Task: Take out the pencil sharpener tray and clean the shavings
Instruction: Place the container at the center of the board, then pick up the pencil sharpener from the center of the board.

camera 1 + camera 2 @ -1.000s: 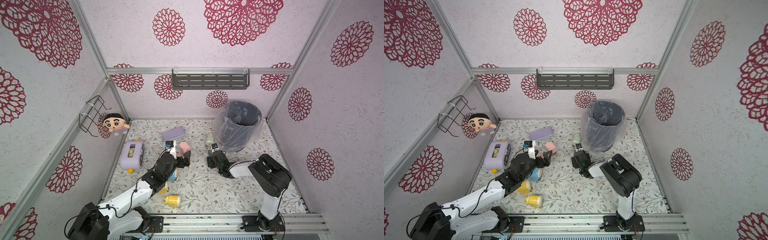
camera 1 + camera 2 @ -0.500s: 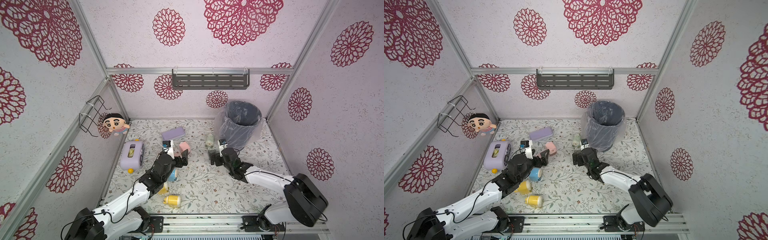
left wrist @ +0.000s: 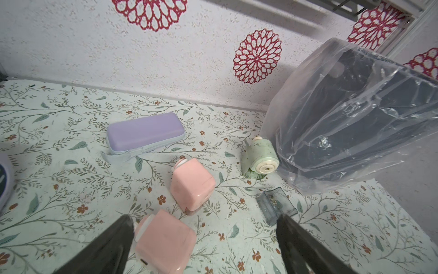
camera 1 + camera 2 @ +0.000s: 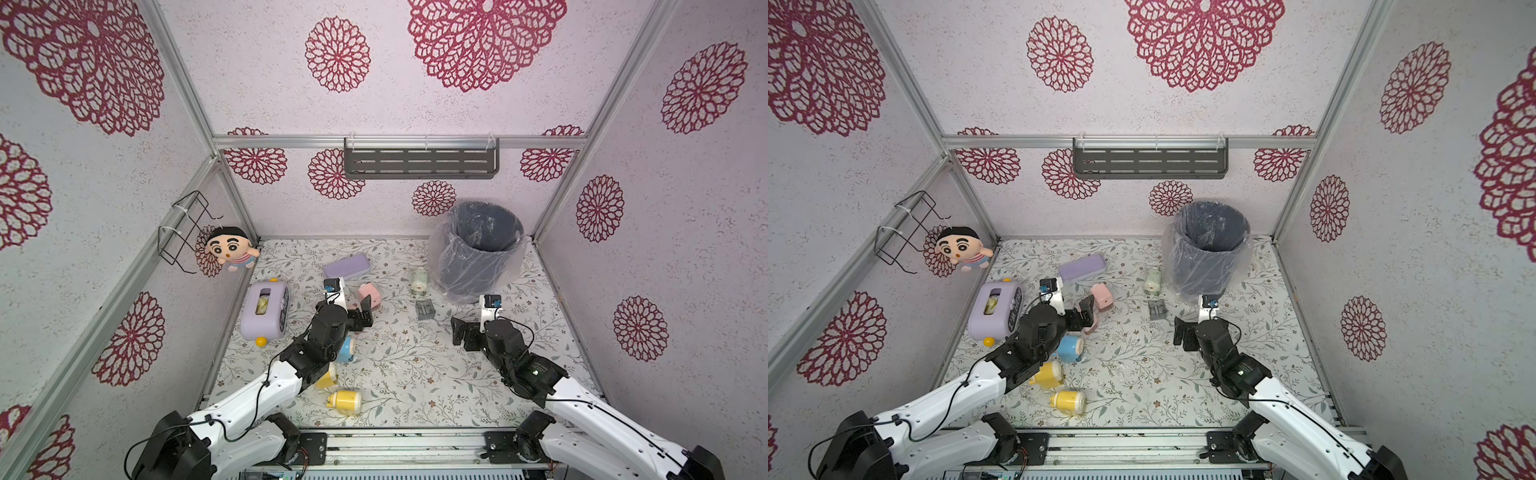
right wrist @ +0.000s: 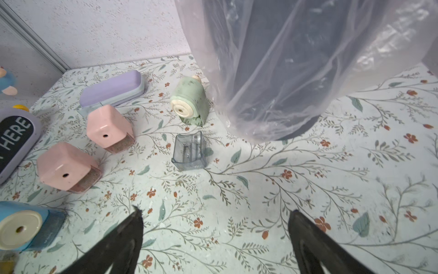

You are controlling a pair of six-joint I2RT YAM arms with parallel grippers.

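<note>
**Leafy bench (image 4: 415, 374), tray (image 5: 189, 151) lying out**

My right pincer (image 5: 215, 213) stood wide open and held nothing. My left pincer (image 3: 203, 220) was wide open too, with nothing in it. The tray lay on the bench near the green sharpener (image 5: 189, 99) and the bin (image 4: 469, 266), apart from both pincers.

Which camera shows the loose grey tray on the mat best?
Right wrist view: the tray lies unblocked, inside visible. Left wrist view shows it angled and smaller; both top views show it tiny.
</note>
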